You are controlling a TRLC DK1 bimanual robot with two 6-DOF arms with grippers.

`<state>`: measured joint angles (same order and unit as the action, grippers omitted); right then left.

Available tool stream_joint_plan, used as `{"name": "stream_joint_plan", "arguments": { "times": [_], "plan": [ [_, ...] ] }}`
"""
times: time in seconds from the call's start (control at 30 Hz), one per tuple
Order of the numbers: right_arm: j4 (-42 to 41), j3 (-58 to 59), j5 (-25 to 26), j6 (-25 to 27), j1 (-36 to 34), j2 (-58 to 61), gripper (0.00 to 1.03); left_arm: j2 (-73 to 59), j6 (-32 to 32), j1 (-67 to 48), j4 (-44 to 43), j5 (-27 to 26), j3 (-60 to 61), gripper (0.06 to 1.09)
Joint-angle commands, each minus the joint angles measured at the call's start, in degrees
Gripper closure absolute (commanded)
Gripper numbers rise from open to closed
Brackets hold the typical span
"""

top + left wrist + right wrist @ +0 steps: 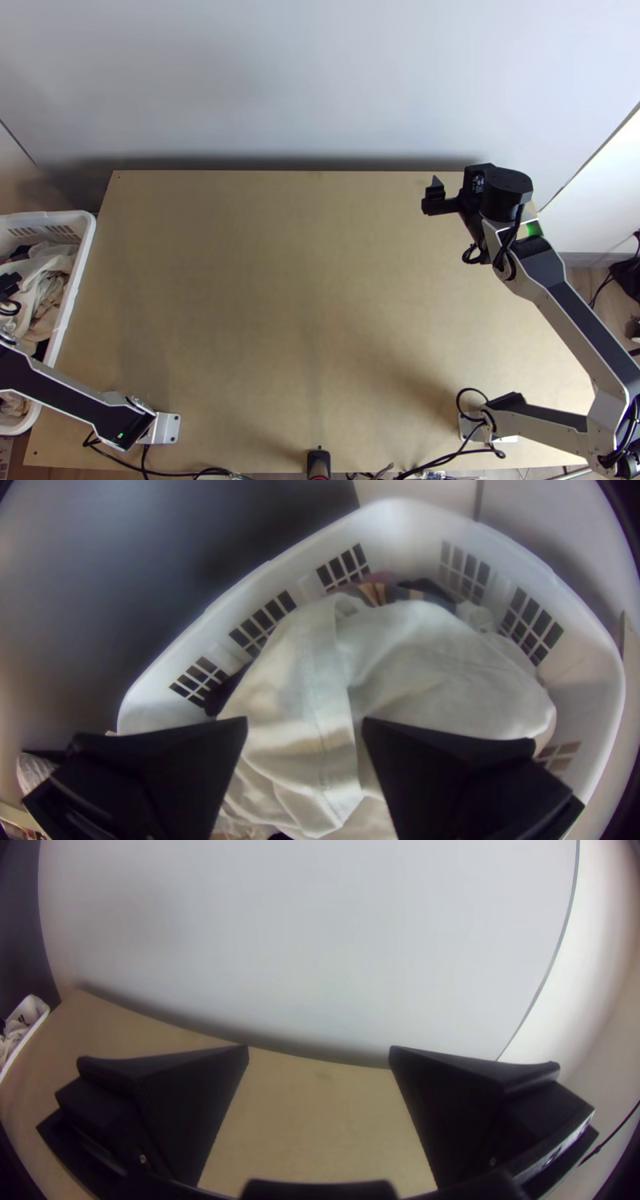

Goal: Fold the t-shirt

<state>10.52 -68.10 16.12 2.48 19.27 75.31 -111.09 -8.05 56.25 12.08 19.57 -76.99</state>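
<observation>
T-shirt (427,660), pale and bunched, lies in the white basket (87,240) beside the tabletop's (280,304) left side. Over it, the left hand (9,283) has its fingers spread. At right, the right hand (433,194), also spread, hangs near the tabletop's far edge.

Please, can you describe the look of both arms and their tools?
The left arm and right arm have silver-grey edges and black panels. Black cables loop along the right arm; a small green light shows on the left arm. The left tool and right tool each have two wide, flat black fingers.
</observation>
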Motion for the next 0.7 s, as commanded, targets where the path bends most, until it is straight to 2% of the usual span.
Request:
{"name": "stream_joint_plan", "arguments": {
  "times": [0.0,0.13,0.3,0.53,0.6,0.67],
  "plan": [
    [-0.24,0.6,1.02,0.77,-0.46,0.01,0.05,0.17,-1.17,-0.09,-6.1,-0.59,3.69,1.02],
    [-0.24,0.77,1.37,0.77,-0.72,0.01,0.05,-0.88,-2.67,-0.35,-4.78,-1.91,3.78,1.04],
    [-0.86,1.39,1.81,1.12,-1.07,-0.07,0.05,2.37,2.34,0.79,-1.7,-7.62,4.04,1.05],
    [-2.53,2.88,2.16,1.56,-1.16,-0.07,0.05,5.27,0.41,0.18,-3.46,-7.27,4.48,1.04],
    [-2.7,3.06,2.34,1.56,-1.16,-0.07,0.05,5.44,0.5,0.35,-3.46,-7.09,3.95,0.97],
    [-2.88,3.32,2.34,1.65,-1.16,-0.07,0.05,5.18,0.41,0.35,-3.46,-7.09,3.78,0.73]
  ]
}}
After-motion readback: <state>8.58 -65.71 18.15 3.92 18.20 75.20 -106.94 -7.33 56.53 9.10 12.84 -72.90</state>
